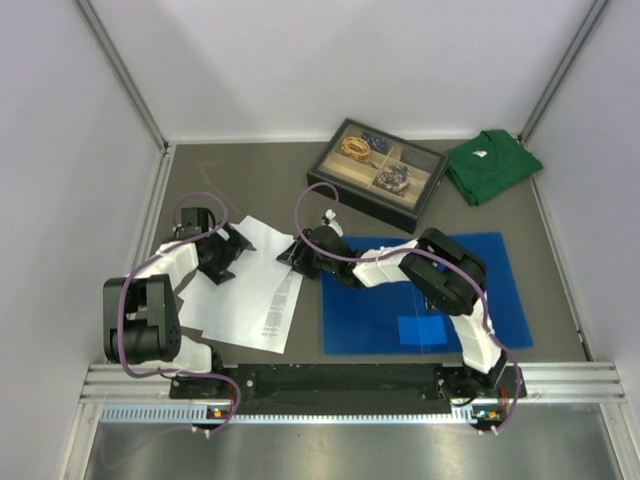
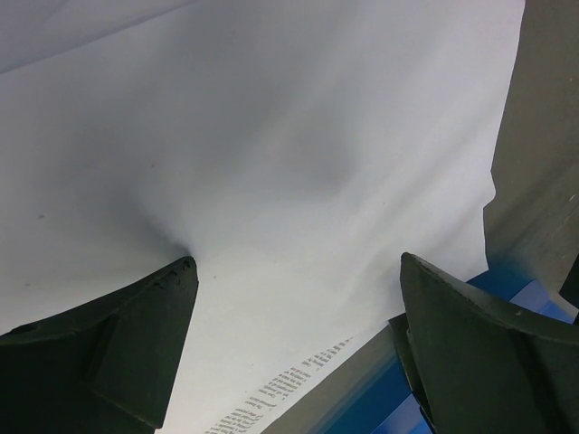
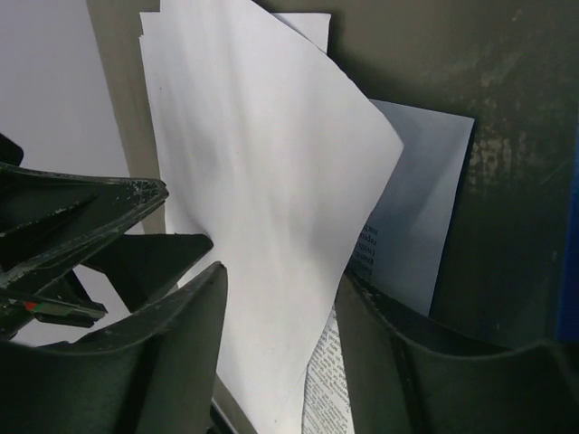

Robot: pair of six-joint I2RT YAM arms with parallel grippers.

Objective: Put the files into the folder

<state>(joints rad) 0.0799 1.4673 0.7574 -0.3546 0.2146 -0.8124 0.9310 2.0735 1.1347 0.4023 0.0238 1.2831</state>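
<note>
The files [image 1: 250, 295] lie as a loose white stack on the table left of the folder [image 1: 470, 280], which is bright blue and lies flat. My left gripper [image 1: 228, 258] is open, and its spread fingers press down on the top sheet [image 2: 271, 163]. A strip of the folder [image 2: 452, 398] shows beside its right finger. My right gripper [image 1: 297, 252] is at the stack's right edge. In the right wrist view its jaws [image 3: 280, 276] stand apart, with a lifted, curved blank sheet [image 3: 262, 181] rising between them. A printed sheet [image 3: 330, 380] lies under it.
A black-framed compartment tray [image 1: 378, 170] with small items stands at the back. A green folded shirt [image 1: 490, 163] lies at the back right. White walls enclose the table on three sides. The left gripper's finger [image 3: 90, 208] shows close beside my right gripper.
</note>
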